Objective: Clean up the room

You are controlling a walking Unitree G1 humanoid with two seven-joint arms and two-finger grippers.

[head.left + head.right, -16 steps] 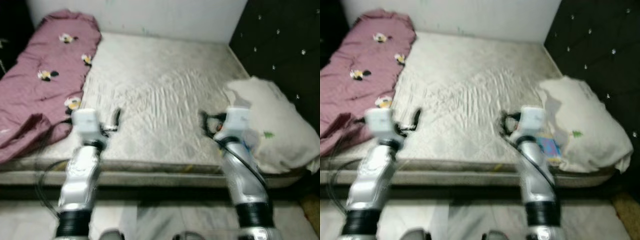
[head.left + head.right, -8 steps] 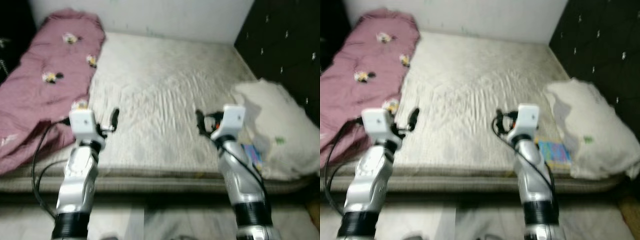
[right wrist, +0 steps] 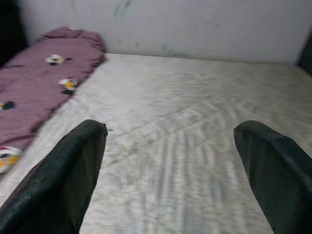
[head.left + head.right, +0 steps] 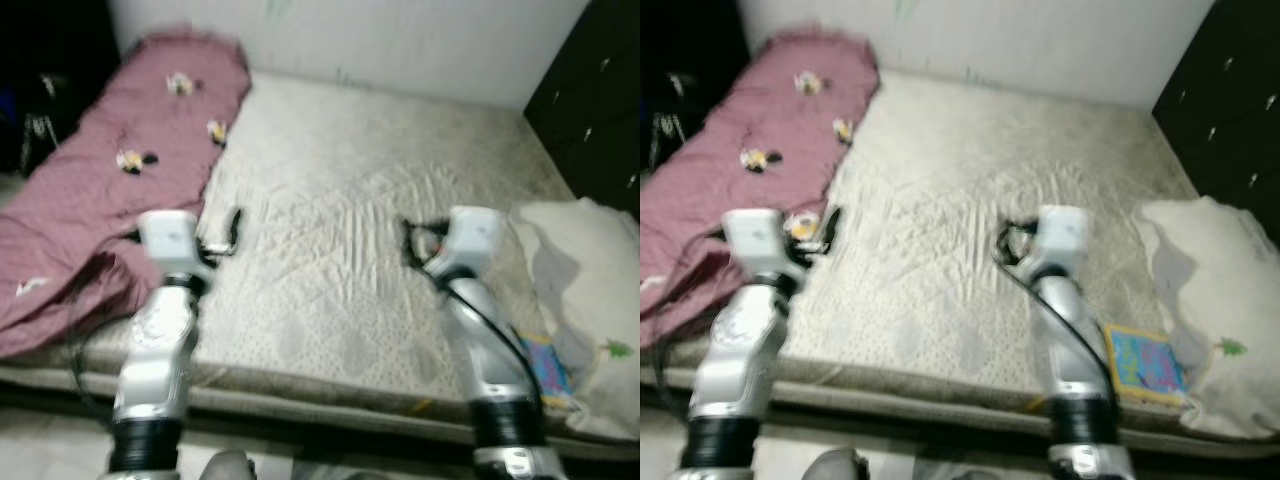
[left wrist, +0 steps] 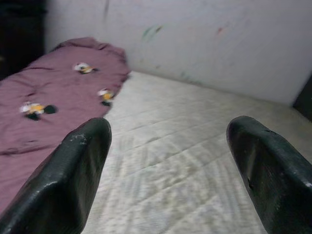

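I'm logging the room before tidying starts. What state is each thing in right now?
Left gripper: open, empty, above the mattress.
Right gripper: open, empty.
Maroon blanket: rumpled along the bed's left side.
Pillow: lying crumpled at right.
Colourful book: flat beside the pillow.

No legible text or labels anywhere

You are looking at a bed with a pale, wrinkled mattress (image 4: 340,230) against a white wall (image 4: 400,40). The wall carries a few faint coloured marks. At the far right stands a dark padded headboard (image 4: 595,90) with small shiny studs. On the far left the picture goes dark, and something black stands there (image 4: 40,110), too blurred for you to tell what it is.
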